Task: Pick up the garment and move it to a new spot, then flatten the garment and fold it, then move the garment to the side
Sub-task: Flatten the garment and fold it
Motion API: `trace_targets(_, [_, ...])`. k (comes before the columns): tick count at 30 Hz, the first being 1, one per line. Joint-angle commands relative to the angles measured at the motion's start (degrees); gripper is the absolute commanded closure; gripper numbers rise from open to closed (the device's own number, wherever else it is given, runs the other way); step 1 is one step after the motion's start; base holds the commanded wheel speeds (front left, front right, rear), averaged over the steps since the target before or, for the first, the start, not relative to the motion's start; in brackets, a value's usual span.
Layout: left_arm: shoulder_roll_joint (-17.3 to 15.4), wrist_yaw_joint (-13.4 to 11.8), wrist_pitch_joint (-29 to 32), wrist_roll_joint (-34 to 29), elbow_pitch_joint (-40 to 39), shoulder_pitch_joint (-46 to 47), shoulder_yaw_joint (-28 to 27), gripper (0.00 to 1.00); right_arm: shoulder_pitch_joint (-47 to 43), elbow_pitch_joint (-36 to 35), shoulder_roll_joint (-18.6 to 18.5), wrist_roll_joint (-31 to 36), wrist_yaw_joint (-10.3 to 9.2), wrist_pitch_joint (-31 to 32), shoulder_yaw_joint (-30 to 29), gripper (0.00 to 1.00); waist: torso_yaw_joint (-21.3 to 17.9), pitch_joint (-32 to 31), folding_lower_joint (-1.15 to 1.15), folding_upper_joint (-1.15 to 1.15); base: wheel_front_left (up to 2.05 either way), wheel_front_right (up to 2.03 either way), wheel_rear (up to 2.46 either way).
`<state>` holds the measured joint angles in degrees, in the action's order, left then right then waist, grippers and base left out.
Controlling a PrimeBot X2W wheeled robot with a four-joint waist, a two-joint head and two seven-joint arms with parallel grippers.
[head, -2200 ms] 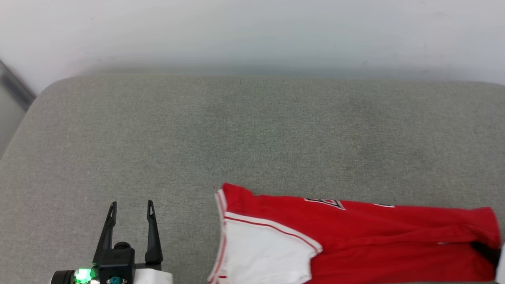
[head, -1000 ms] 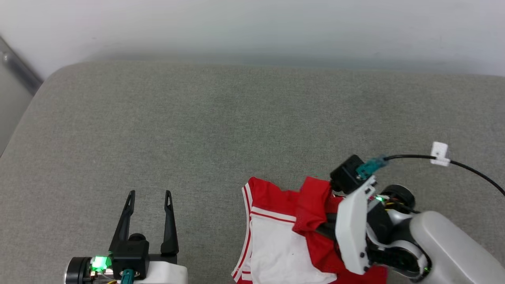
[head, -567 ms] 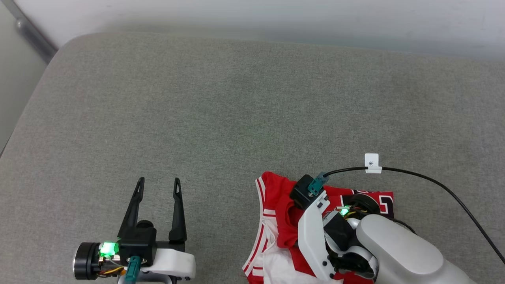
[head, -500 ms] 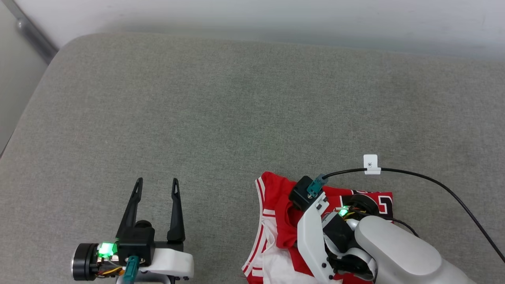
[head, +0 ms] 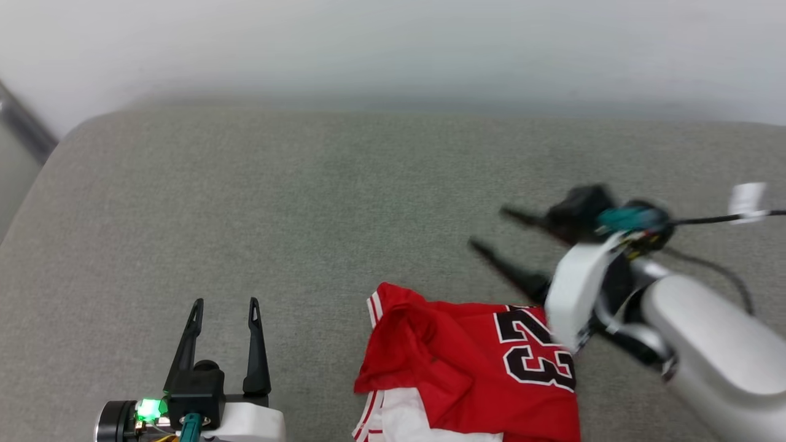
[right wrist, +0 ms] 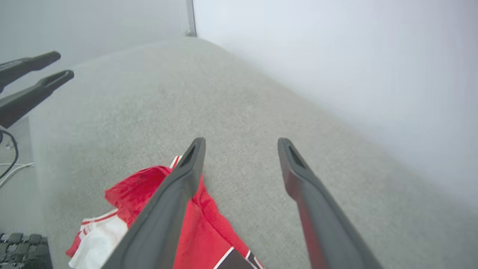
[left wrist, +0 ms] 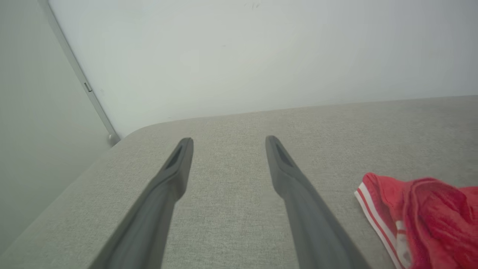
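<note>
The garment [head: 457,368], a red jersey with white sleeve and striped trim, lies bunched and folded over on the grey cushion [head: 307,202], black "23" facing up. My right gripper [head: 488,227] hovers just beyond its far right corner, blurred, open, with nothing between its fingers. In the right wrist view the right gripper [right wrist: 241,142] stands open over the cushion with the garment [right wrist: 142,186] below its left finger. My left gripper [head: 225,304] rests open at the lower left, a short gap left of the garment. The left wrist view has the left gripper [left wrist: 228,141] open and the garment [left wrist: 422,209] at lower right.
A white wall [head: 393,49] runs close behind the cushion. The cushion's rounded corner [head: 80,132] and left edge drop off at the left. A black cable [head: 706,220] with a white tag trails from my right wrist. A keyboard [right wrist: 22,250] and floor cables show at lower left.
My right gripper has opened, let go of the garment and lifted away to the far right. The garment now lies folded with the "23" up. The head camera has shifted.
</note>
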<state>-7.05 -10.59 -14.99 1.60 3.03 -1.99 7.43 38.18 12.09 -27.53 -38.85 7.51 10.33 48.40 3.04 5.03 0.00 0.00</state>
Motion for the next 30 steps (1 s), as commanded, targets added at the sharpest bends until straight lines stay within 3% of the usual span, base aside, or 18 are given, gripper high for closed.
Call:
trace_targets(1, [-0.18,0.14,-0.26,-0.25,-0.23,-0.50,-0.14,0.00,-1.75,-0.06,-0.20,2.04,-0.05,-2.74,-3.40,0.00,-1.20,-1.05,0.00,0.00,0.00,0.00,0.00])
trace_targets(10, [-0.03,0.75,-0.26,-0.35,-0.72,-1.35,-0.59,0.00,-14.20,-1.09,5.36,17.71,-0.05,-20.01,-28.60,0.00,-3.25,-2.45,0.00,0.00,0.00,0.00,0.00])
trace_targets(15, [-0.07,1.03,-0.26,-0.36,-0.87,-2.13,-0.91,0.00,-22.52,-2.46,9.55,22.90,-0.05,-24.00,-38.16,0.00,-3.74,-3.05,0.00,0.00,0.00,0.00,0.00])
trace_targets(19, [-0.03,1.42,-0.26,-0.21,-1.11,-2.67,-1.10,0.00,-29.22,-4.24,13.20,25.20,-0.04,-25.11,-42.88,0.00,-3.91,-3.59,0.00,0.00,0.00,0.00,0.00])
trace_targets(30, [0.25,2.26,-0.26,0.20,-1.21,-4.55,-1.61,0.00,-40.66,-7.23,20.13,27.60,-0.05,-25.56,-47.22,0.00,-4.38,-4.45,0.00,0.00,0.00,0.00,0.00])
